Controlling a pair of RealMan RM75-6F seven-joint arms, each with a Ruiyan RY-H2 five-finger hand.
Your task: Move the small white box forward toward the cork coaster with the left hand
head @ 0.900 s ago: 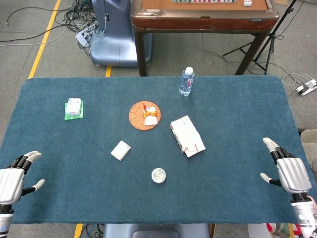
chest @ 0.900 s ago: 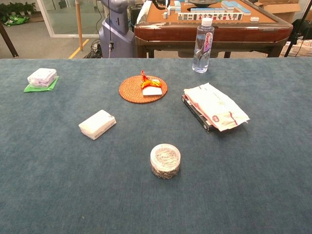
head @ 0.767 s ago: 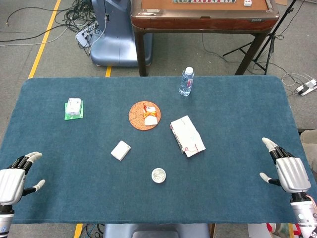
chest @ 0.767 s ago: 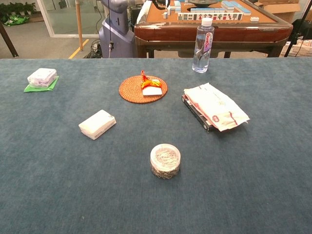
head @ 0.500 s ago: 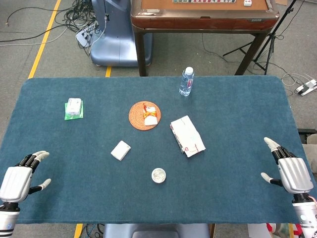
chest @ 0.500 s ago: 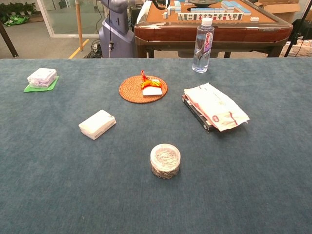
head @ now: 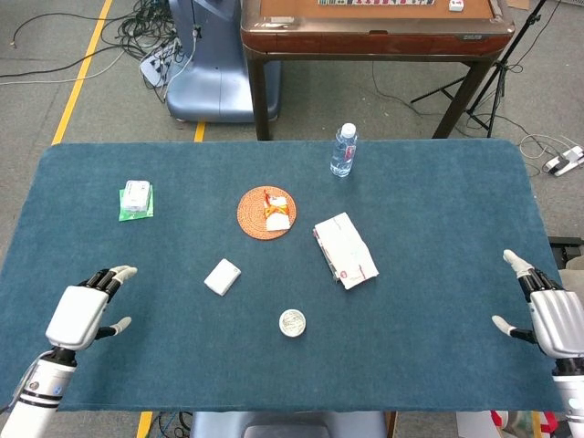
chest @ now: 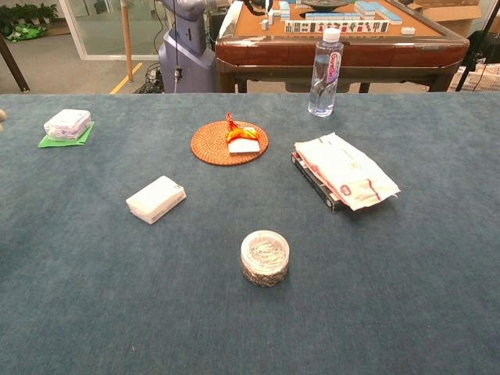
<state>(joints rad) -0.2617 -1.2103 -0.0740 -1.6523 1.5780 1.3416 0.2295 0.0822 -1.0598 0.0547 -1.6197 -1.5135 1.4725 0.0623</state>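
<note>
While the small white box (head: 223, 276) lies flat on the blue felt table (head: 438, 219), near the table's middle and well apart from both hands, the left hand (head: 82, 313) hovers over the near left part of the table with its fingers spread and nothing in them. The box sits nearer the robot than the cork coaster (head: 265, 213) and a little to its left, with bare felt between them. On the coaster rests a small white block with an orange and yellow wrapper (head: 275, 209). The right hand (head: 558, 319) is at the table's near right edge, fingers apart and empty. Right of the coaster lies a white paper packet (head: 346, 249) on top of a dark flat case, and nearer the robot stands a round clear tub (head: 292, 322). A water bottle (head: 343, 151) stands upright by the far edge. At the far left a small clear box (head: 137, 195) rests on a green sheet (head: 123, 213). Neither hand is clearly shown in the chest view.
</note>
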